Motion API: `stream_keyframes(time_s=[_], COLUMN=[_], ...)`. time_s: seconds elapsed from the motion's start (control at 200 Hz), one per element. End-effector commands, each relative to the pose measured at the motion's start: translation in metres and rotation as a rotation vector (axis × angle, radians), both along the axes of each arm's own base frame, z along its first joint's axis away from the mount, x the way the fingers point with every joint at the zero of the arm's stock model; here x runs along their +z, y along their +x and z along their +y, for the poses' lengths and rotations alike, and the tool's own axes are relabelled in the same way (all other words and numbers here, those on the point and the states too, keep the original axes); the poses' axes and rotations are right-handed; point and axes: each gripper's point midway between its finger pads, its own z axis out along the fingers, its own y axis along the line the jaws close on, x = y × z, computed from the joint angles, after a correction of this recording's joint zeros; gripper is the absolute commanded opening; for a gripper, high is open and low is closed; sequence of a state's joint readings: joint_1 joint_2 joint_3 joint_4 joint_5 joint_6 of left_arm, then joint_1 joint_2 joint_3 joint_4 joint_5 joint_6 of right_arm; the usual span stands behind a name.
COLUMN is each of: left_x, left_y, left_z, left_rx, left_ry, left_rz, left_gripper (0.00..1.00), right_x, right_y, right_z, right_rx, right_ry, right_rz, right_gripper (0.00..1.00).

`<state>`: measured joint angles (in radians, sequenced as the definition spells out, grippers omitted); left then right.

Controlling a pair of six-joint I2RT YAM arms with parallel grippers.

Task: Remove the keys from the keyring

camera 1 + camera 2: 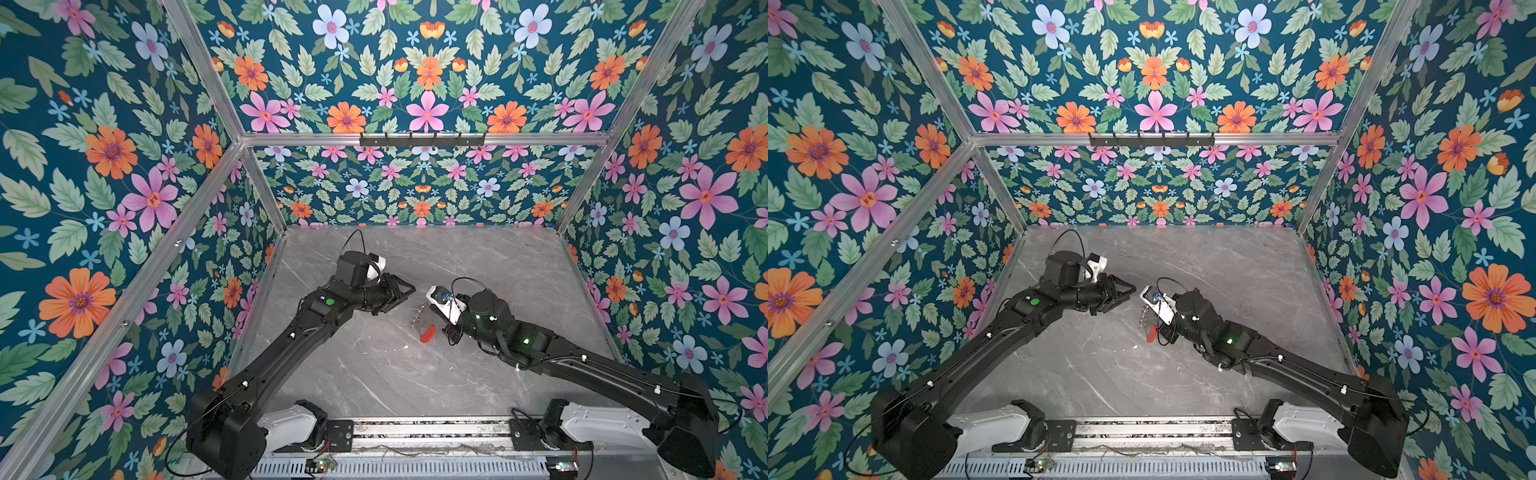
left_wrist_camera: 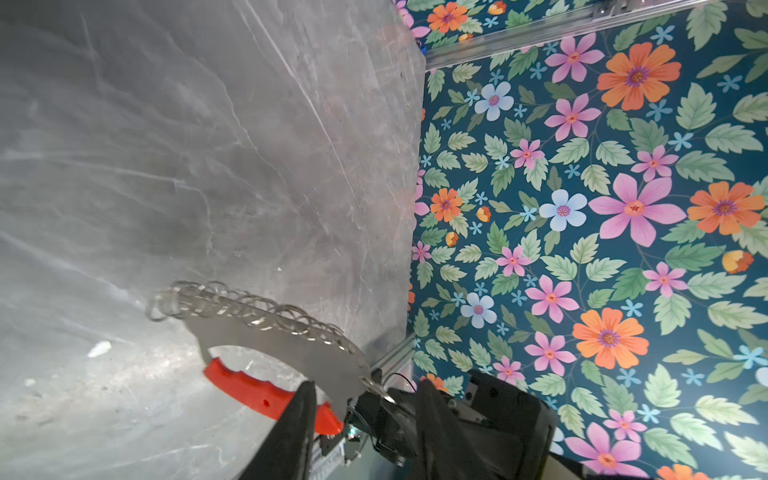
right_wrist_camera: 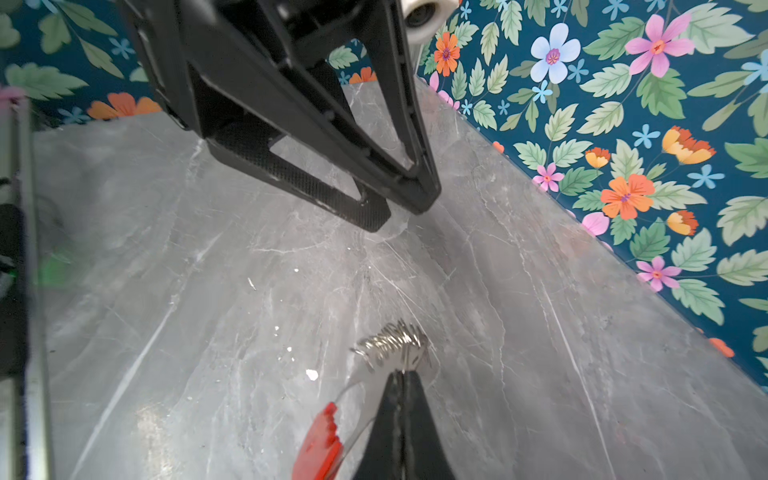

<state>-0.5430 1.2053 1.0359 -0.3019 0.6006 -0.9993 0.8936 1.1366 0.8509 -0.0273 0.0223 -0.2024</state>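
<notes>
Left pincer (image 3: 400, 211) ajar, right pincer (image 3: 400, 380) tight.

Grey marble tabletop (image 1: 374, 374) — white flecks (image 3: 311, 375)

keyring (image 2: 291, 353) plate flat grey metal, dull satin finish; its red strip (image 2: 257, 395) smooth plastic, slightly glossy; loops (image 2: 249, 307) bright shiny metal wire; table (image 2: 166, 166) grey marble-look, smooth, soft sheen, a few white flecks; left gripper (image 3: 399, 212) matt black plastic, fingers (image 3: 324, 189) with finely dotted pad face; walls (image 1: 415, 62) matt floral print; frame rails (image 1: 291, 139) brushed pale metal
</notes>
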Motion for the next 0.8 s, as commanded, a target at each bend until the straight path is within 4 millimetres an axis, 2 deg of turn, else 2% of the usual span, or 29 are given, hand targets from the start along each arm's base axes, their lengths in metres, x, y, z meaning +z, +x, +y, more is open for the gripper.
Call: stream_keyframes(time_s=[0.0, 0.16, 0.225, 0.25, 0.335, 0.49, 0.535, 0.63, 0.795], left_x=[0.025, 0.050, 0.060, 0.063, 0.067, 0.097, 0.100, 0.103, 0.118], left_y=[0.006, 0.005, 0.003, 0.002, -0.001, -0.019, -0.023, -0.032, -0.056], left_z=[-0.001, 0.007, 0.009, 0.009, 0.001, -0.009, -0.011, -0.018, -0.023], left_rx=[-0.068, -0.039, -0.024, -0.034, -0.104, -0.187, -0.213, -0.296, -0.399], left_ry=[0.027, -0.016, -0.038, -0.035, -0.023, -0.186, -0.204, -0.239, -0.334], left_rz=[-0.243, -0.451, -0.492, -0.501, -0.520, -0.670, -0.689, -0.702, -0.770], left_gripper=[0.45, 0.50, 0.63, 0.65, 0.58, 0.58, 0.59, 0.51, 0.49], right_x=[0.017, 0.035, 0.043, 0.046, 0.056, 0.075, 0.079, 0.089, 0.101], right_y=[-0.014, -0.022, -0.024, -0.025, -0.029, -0.037, -0.041, -0.048, -0.053], right_z=[0.006, 0.003, -0.001, -0.001, -0.003, -0.004, -0.003, -0.002, -0.006], right_rx=[0.093, 0.154, 0.171, 0.181, 0.209, 0.264, 0.282, 0.322, 0.368], right_ry=[0.113, 0.191, 0.237, 0.254, 0.296, 0.350, 0.359, 0.377, 0.426], right_rz=[0.089, 0.167, 0.201, 0.213, 0.232, 0.258, 0.266, 0.277, 0.299], right_gripper=[0.00, 0.00, 0.00, 0.00, 0.00, 0.00, 0.00, 0.00, 0.00])
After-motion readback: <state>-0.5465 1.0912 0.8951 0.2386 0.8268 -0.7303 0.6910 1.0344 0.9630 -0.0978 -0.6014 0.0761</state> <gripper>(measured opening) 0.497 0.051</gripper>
